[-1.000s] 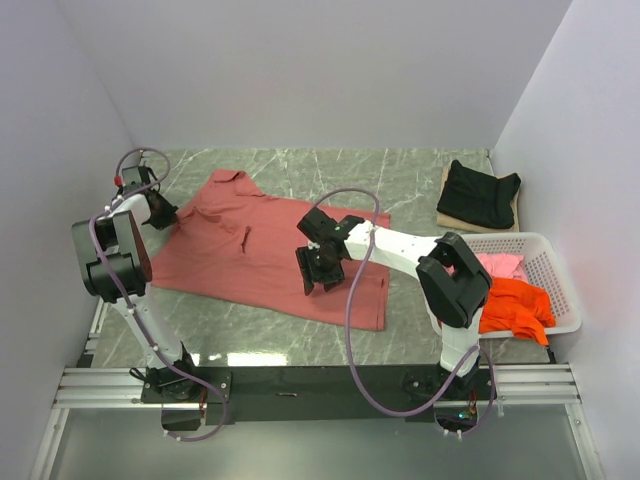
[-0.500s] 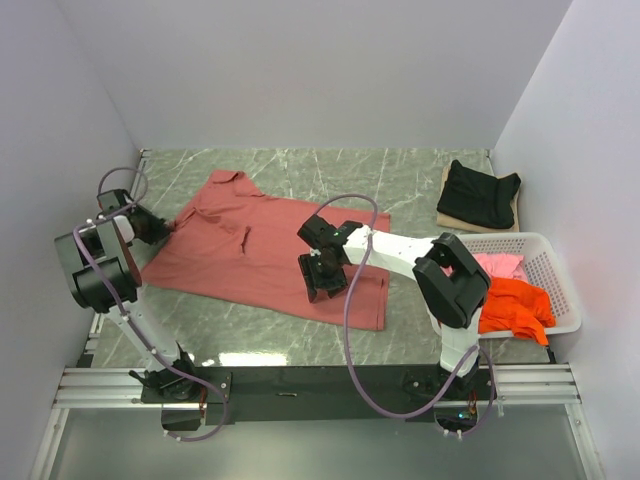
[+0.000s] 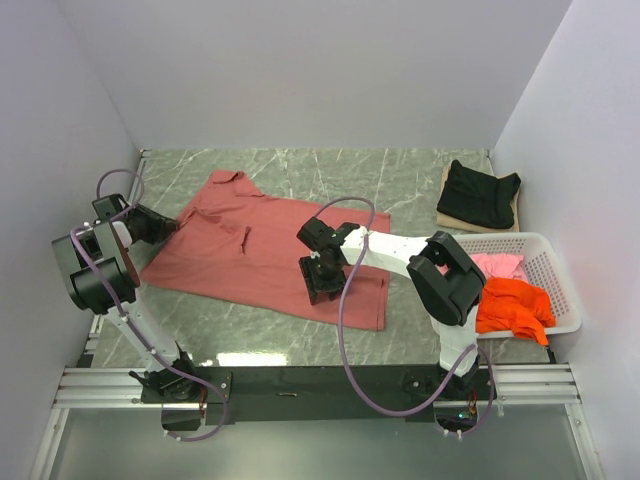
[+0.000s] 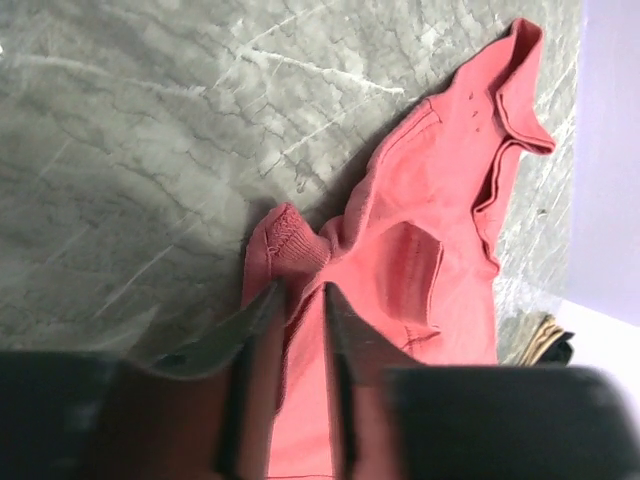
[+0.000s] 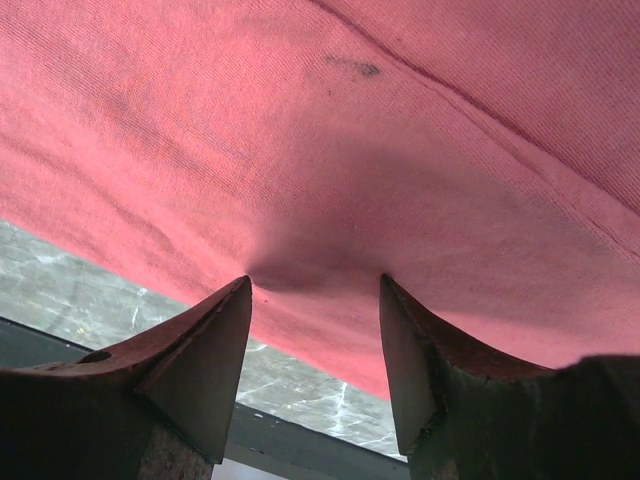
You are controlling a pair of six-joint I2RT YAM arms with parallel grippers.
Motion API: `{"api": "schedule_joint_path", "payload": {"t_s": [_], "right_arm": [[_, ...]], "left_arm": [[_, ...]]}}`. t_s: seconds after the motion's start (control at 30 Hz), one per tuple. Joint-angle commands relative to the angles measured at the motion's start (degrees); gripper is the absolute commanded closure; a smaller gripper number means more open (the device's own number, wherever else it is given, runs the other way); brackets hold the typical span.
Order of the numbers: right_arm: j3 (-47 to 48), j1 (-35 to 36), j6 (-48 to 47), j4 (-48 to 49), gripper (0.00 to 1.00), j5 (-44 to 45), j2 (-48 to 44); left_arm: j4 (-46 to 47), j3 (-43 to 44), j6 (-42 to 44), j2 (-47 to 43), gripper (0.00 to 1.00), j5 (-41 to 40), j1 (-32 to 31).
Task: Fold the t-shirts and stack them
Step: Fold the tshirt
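The large brick-red t-shirt [image 3: 250, 250] lies spread on the marble table. My left gripper [image 3: 168, 224] is at its left sleeve. In the left wrist view the gripper [image 4: 300, 288] shows a narrow gap between its jaws, with the red shirt [image 4: 430, 230] flat under them and the sleeve cuff just past the tips. My right gripper [image 3: 322, 285] stands open, its tips pressed onto the red cloth [image 5: 350, 130] near the front hem [image 5: 315, 282]. A folded black t-shirt [image 3: 480, 192] lies at the back right. An orange t-shirt [image 3: 515, 305] and a pink t-shirt [image 3: 500, 265] sit in the basket.
The white lattice basket [image 3: 550, 250] stands at the right edge, beside the right arm's base. A folded tan cloth [image 3: 447, 215] lies under the black shirt. White walls close in the left, back and right sides. The black front rail [image 3: 320, 385] runs along the near edge.
The left arm drew the sleeve out to the left, then its jaws parted slightly. The right gripper lowered onto the cloth near the front hem, staying open.
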Motion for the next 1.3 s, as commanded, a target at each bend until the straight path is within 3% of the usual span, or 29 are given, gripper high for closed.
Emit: {"api": "schedule_joint_path", "payload": {"t_s": [0.0, 0.13, 0.3, 0.47, 0.6, 0.7, 0.9, 1.27], "right_arm": [[-1.6, 0.6, -0.3, -0.3, 0.39, 1.3, 0.9], [-1.2, 0.5, -0.1, -0.7, 0.39, 2.0, -1.3], [0.3, -0.2, -0.1, -1.8, 0.38, 4.4, -4.6], [2.3, -2.1, -0.5, -3.0, 0.38, 6.1, -6.1], [2.4, -5.0, -0.4, -2.8, 0.37, 6.6, -6.7], [1.8, -8.1, 0.1, -1.6, 0.37, 5.9, -7.8], [-0.1, -11.9, 0.3, -0.8, 0.38, 5.9, -12.2], [-8.9, -12.1, 4.6, 4.2, 0.39, 1.3, -17.9]], "left_arm": [[2.0, 1.1, -0.9, -3.1, 0.67, 0.6, 0.3], [0.2, 1.7, 0.6, -6.2, 0.50, -3.2, -0.2], [-6.7, 5.3, 6.4, -9.6, 0.32, -14.3, -3.7], [-11.1, 10.1, 9.1, -12.8, 0.22, -26.0, -12.1], [-13.9, 17.4, 8.4, -9.9, 0.24, -29.7, -18.6], [-15.1, 21.1, 5.9, -5.3, 0.28, -29.8, -20.6], [-16.3, 28.7, 5.9, 2.6, 0.31, -37.3, -26.4], [-20.8, 47.3, 6.5, 17.9, 0.40, -48.7, -30.2]]}}
